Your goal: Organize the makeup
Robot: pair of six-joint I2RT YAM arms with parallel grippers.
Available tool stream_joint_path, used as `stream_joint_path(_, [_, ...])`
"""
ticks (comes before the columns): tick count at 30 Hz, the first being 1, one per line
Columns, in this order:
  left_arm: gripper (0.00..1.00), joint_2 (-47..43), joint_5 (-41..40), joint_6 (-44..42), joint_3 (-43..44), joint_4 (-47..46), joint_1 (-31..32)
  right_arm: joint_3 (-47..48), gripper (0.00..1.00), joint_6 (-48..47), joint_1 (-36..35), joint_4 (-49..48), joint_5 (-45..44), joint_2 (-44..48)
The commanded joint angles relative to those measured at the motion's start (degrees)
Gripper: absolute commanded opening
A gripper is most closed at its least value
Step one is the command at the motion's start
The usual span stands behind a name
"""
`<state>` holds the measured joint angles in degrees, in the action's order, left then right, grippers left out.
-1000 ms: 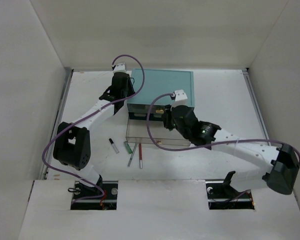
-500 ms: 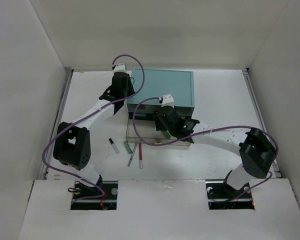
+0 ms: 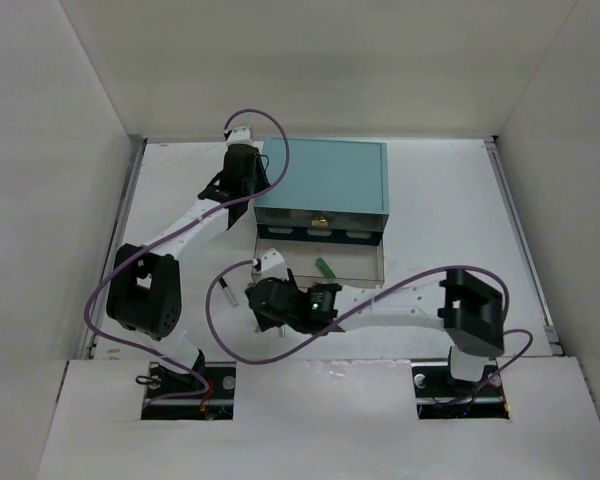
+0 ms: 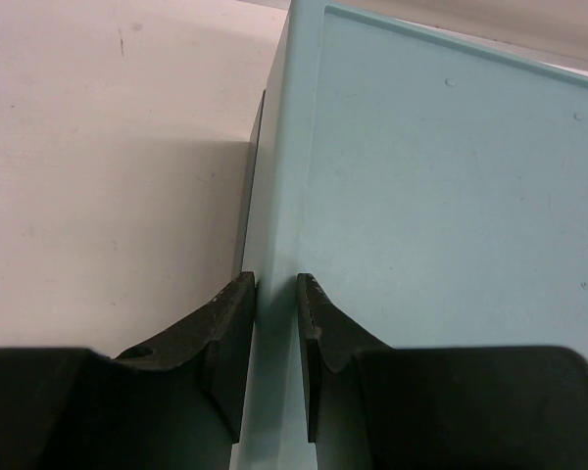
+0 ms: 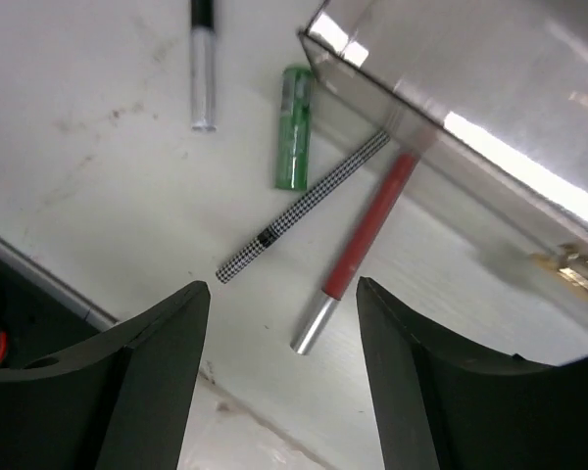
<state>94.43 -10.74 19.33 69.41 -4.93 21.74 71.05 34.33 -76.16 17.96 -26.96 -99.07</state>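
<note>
One green stick (image 3: 324, 268) now in the drawer (image 3: 363, 264), right fingers (image 5: 147, 377) (spread) drop to lower centre over the red pencil (image 5: 367, 230); left fingers (image 4: 227, 348) slightly apart

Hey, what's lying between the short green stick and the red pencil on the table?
A thin checkered pencil lies slanted between the green stick and the red pencil, shown in the right wrist view.
</note>
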Motion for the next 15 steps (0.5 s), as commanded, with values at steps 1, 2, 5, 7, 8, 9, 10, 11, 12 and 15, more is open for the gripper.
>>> stream_joint_path(1, [0.08,3.48,2.57,-0.96,-1.82,11.43,0.72,5.84,0.66,9.78,0.44,7.79,-1.16,-6.73])
stream_joint_path(2, [0.08,3.48,2.66,-0.96,-1.82,11.43,0.72,7.08,0.66,10.75,0.36,8.49,-1.69,-8.49])
stream_joint_path(5, [0.08,3.48,2.66,-0.96,-1.91,11.61,0.72,9.02,0.63,14.18,0.36,9.64,-3.27,-12.54])
stream_joint_path(7, [0.08,3.48,2.74,-0.96,-1.91,11.61,0.63,9.81,0.61,16.64,0.36,10.60,-3.27,-14.48])
stream_joint_path(8, [0.08,3.39,2.74,-0.96,-1.91,11.61,0.54,10.07,0.60,17.52,0.36,11.39,-3.45,-15.27])
stream_joint_path(9, [0.08,3.30,2.74,-0.96,-1.99,11.70,0.54,10.34,0.59,18.31,0.36,12.27,-3.88,-15.80])
stream_joint_path(10, [0.08,3.21,2.74,-1.05,-2.17,11.70,0.54,10.51,0.59,18.84,0.36,12.97,-4.50,-16.50])
stream_joint_path(11, [0.08,3.13,2.74,-1.05,-2.26,11.70,0.54,10.69,0.59,19.20,0.36,13.59,-4.68,-16.94])
stream_joint_path(12, [0.08,3.13,2.74,-1.05,-2.26,11.70,0.54,11.04,0.59,19.90,0.36,14.82,-4.94,-17.56])
stream_joint_path(15, [0.08,3.13,2.66,-1.05,-2.35,11.70,0.54,11.22,0.55,21.22,0.36,16.14,-5.03,-19.05])
